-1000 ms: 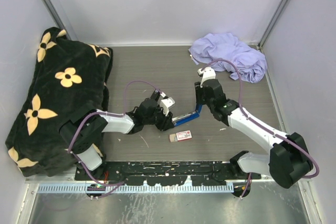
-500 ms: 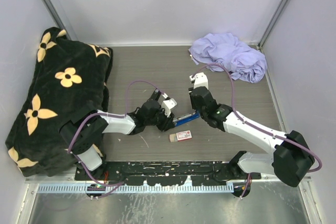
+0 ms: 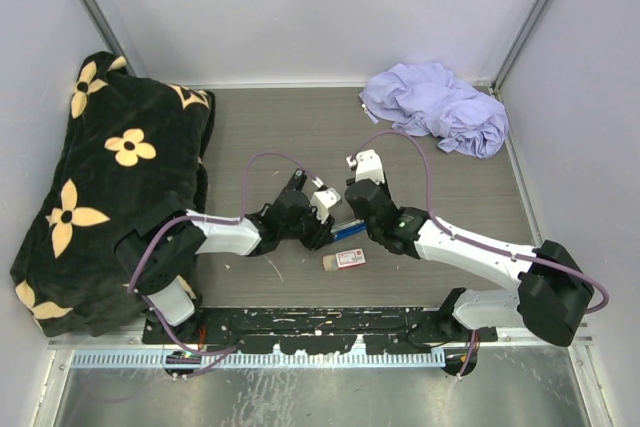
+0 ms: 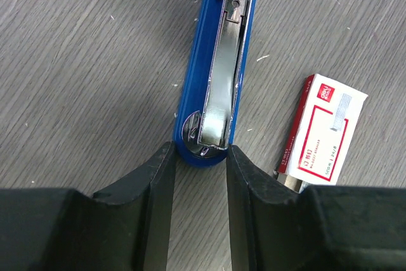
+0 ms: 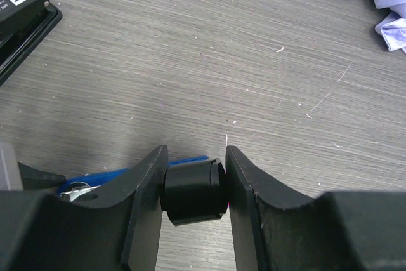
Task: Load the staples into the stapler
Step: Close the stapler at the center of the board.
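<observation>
A blue stapler lies open on the table, and its metal staple channel faces up in the left wrist view. My left gripper is shut on the stapler's rounded blue end. My right gripper is shut on a black rounded part of the same stapler, with a blue part showing behind my left finger. The staples box, white with a red label, lies flat just in front of the stapler and is not held.
A black stapler lies at the top left of the right wrist view. A lilac cloth is bunched at the back right. A black blanket with yellow flowers fills the left side. Grey walls close in the table.
My right gripper has moved left, toward my left gripper, keeping hold of the stapler's black part. Less of the blue stapler shows between the grippers. The left gripper and the staples box stayed put.
</observation>
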You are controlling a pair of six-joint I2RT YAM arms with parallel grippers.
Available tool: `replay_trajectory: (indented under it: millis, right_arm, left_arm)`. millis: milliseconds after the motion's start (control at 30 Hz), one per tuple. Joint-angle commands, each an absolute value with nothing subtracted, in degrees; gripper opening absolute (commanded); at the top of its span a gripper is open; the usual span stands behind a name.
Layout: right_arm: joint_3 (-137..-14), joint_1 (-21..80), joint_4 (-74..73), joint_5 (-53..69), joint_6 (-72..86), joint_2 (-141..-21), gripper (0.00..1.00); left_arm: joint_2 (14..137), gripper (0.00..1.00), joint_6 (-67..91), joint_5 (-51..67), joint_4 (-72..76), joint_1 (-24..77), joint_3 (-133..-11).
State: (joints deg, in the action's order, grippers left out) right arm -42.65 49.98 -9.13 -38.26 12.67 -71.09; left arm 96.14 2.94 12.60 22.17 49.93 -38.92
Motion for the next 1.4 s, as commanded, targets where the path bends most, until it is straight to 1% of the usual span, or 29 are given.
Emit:
replay_trajectory:
  millis: [0, 67, 100, 200, 333, 567, 633, 733, 767, 1033, 1200, 1367]
  right_arm:
    - [-43.0, 52.5, -7.6, -31.7, 24.2, -72.7, 0.43]
    - [-43.1, 53.0, -7.6, -32.1, 24.6, -72.8, 0.43]
    - [-43.0, 53.1, -7.6, -32.4, 24.6, -72.9, 0.43]
    - [-43.0, 53.2, -7.7, -33.0, 24.9, -73.3, 0.43]
    - [-43.2, 53.3, -7.8, -33.6, 25.1, -73.5, 0.43]
    - [-43.2, 53.3, -8.2, -34.8, 25.3, -73.0, 0.43]
    - [-43.3, 53.3, -8.3, -34.9, 25.4, -73.0, 0.44]
    - [-43.3, 53.3, -8.4, -34.8, 25.4, -73.1, 0.46]
    - [-43.4, 53.3, -8.4, -34.6, 25.4, -73.2, 0.46]
    - [-43.6, 53.3, -8.4, -34.5, 25.7, -73.4, 0.46]
    - [-44.3, 53.3, -9.4, -35.2, 25.9, -72.9, 0.46]
    - [-44.8, 53.3, -8.8, -32.5, 25.2, -72.9, 0.51]
  left_arm:
    - [97.2, 0.09, 3.3, 13.9, 25.1, 51.4, -42.3]
    - [96.9, 0.27, 3.4, 13.3, 24.1, 51.4, -42.6]
    - [96.4, 0.28, 3.4, 13.1, 24.3, 51.4, -42.3]
    - [94.8, 0.29, 3.2, 12.4, 24.6, 51.4, -41.7]
    - [93.7, 0.28, 2.3, 12.4, 24.4, 51.5, -41.3]
    - [92.8, 0.34, 1.7, 12.7, 25.4, 51.4, -40.3]
    - [92.4, 0.34, 1.8, 12.8, 25.4, 51.5, -40.3]
    - [92.7, 0.26, 1.7, 13.1, 25.8, 51.5, -40.4]
    - [93.0, 0.25, 1.7, 13.3, 25.7, 51.5, -40.5]
    - [94.0, 0.24, 1.6, 14.8, 26.3, 51.5, -40.7]
    - [94.3, 0.18, 1.2, 15.0, 26.0, 51.5, -40.8]
    - [94.7, 0.17, 1.2, 15.1, 25.8, 51.5, -41.1]
